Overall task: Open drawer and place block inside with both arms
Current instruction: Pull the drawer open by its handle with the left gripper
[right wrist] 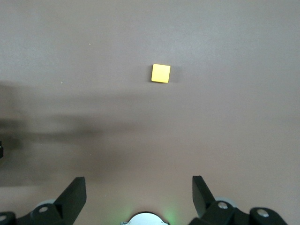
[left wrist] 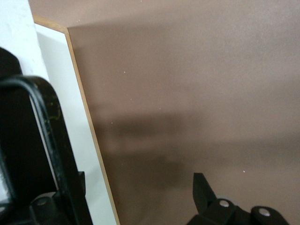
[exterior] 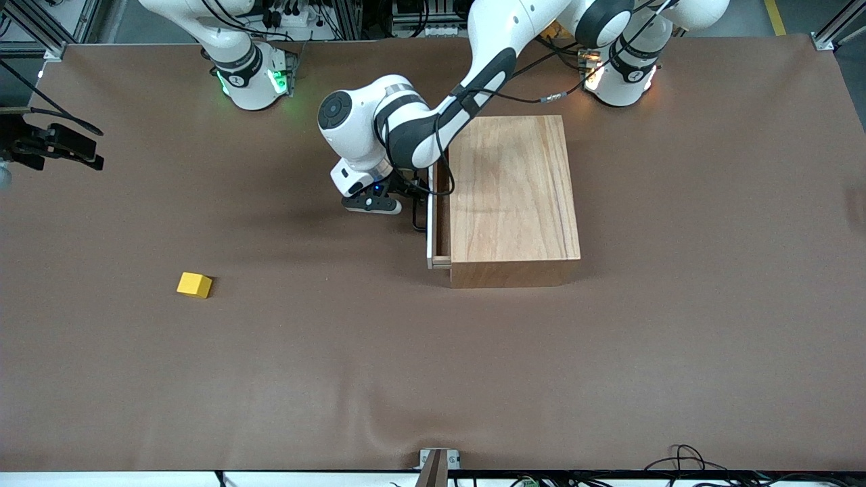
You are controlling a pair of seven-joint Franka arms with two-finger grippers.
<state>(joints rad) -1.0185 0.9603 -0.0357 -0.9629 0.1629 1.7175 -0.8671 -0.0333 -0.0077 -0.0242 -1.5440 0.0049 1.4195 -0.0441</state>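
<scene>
A: Yellow block [exterior: 194, 285], lower left of frame, lies free on the table, well apart from the drawer [exterior: 437, 213].

B: Drawer barely open. Left gripper [exterior: 413, 200] sits at its wire handle [exterior: 417, 218]; fingers wide open. Right gripper [right wrist: 136, 197], fingers wide, holds nothing.

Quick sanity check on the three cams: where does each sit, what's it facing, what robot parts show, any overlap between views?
Front view: high across the table, facing both bases; shows both arms, the left gripper at the drawer of the wooden box, and the block.
Left wrist view: on the left arm, looking along its fingers at the drawer's white front panel.
Right wrist view: on the right arm, looking down past the open right gripper at the block.
Shared: front and right wrist both show the block.
</scene>
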